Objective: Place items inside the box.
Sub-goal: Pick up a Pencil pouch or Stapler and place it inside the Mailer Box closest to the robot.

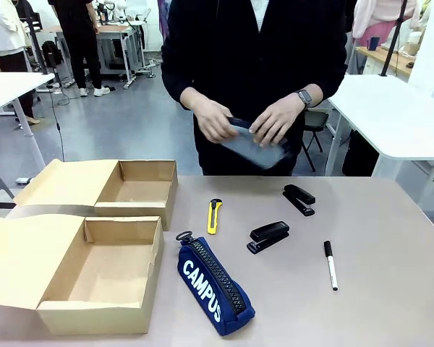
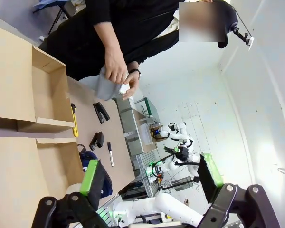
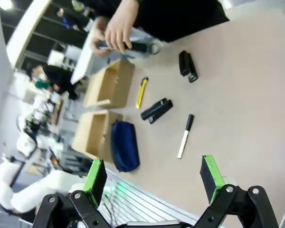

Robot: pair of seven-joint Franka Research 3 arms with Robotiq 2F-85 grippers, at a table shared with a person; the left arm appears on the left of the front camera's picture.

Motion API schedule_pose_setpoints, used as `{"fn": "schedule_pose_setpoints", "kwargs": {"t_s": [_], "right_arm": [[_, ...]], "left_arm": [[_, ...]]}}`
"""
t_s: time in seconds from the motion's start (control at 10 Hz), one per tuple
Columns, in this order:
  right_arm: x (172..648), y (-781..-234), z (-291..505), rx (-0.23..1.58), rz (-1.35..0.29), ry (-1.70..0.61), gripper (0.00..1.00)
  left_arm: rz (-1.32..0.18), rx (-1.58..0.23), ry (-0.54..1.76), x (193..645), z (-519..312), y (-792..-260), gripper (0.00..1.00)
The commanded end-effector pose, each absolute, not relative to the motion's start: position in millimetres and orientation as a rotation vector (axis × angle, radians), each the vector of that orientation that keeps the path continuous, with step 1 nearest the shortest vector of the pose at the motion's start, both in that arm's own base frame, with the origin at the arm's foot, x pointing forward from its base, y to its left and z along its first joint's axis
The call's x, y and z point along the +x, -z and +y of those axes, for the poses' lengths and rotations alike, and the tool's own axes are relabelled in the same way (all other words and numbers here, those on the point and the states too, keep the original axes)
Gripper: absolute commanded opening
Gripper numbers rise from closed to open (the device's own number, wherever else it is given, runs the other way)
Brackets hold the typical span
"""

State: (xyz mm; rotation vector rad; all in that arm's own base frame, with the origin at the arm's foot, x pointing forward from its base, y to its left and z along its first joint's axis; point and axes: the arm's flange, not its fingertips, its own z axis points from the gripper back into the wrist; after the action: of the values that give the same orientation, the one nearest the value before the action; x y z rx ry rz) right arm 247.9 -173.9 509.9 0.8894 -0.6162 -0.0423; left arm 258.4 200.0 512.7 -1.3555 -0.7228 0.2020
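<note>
Boxes, two, tan with lids open: near box (image 1: 94, 318) and far box (image 1: 130, 211), at the surface's (image 1: 390, 238) left; which is longer is hard to judge. Right of them lie one navy "CAMPUS" pencil case (image 1: 213, 287), one yellow utility knife (image 1: 214, 215), two black staplers, near stapler (image 1: 268, 236) and far stapler (image 1: 299, 199), and one white-banded black marker (image 1: 330, 264). Left end effector (image 2: 151, 171) and right end effector (image 3: 153, 172) gape empty.

The near box (image 1: 94, 278) sat at the tabletop's (image 1: 390, 238) near-left corner, with the far box (image 1: 130, 189) behind it. The pencil case (image 1: 213, 285) lay just right of the near box, the utility knife (image 1: 214, 215) behind the case. The near stapler (image 1: 267, 236) and the marker (image 1: 330, 264) lay farther right, the far stapler (image 1: 299, 199) behind them.
</note>
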Motion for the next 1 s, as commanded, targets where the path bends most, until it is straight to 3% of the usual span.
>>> {"fn": "schedule_pose_setpoints", "kwargs": {"t_s": [0.0, 0.6, 0.7, 0.8, 0.9], "right_arm": [[290, -499, -118, 0.795, -0.509, -0.067, 1.0], [387, -441, 50, 0.596, -0.39, -0.244, 1.0], [395, -439, 55, 0.566, -0.436, -0.15, 1.0], [370, -457, 33, 0.616, -0.376, -0.288, 1.0], [370, -457, 33, 0.616, -0.376, -0.288, 1.0]], "left_arm": [[-0.75, -1.365, -0.183, 259, 200, -515, 1.0], [-0.75, -1.365, -0.183, 259, 200, -515, 1.0], [-0.75, -1.365, -0.183, 259, 200, -515, 1.0], [-0.75, -1.365, -0.183, 259, 200, -515, 1.0], [-0.75, -1.365, -0.183, 259, 200, -515, 1.0]]}}
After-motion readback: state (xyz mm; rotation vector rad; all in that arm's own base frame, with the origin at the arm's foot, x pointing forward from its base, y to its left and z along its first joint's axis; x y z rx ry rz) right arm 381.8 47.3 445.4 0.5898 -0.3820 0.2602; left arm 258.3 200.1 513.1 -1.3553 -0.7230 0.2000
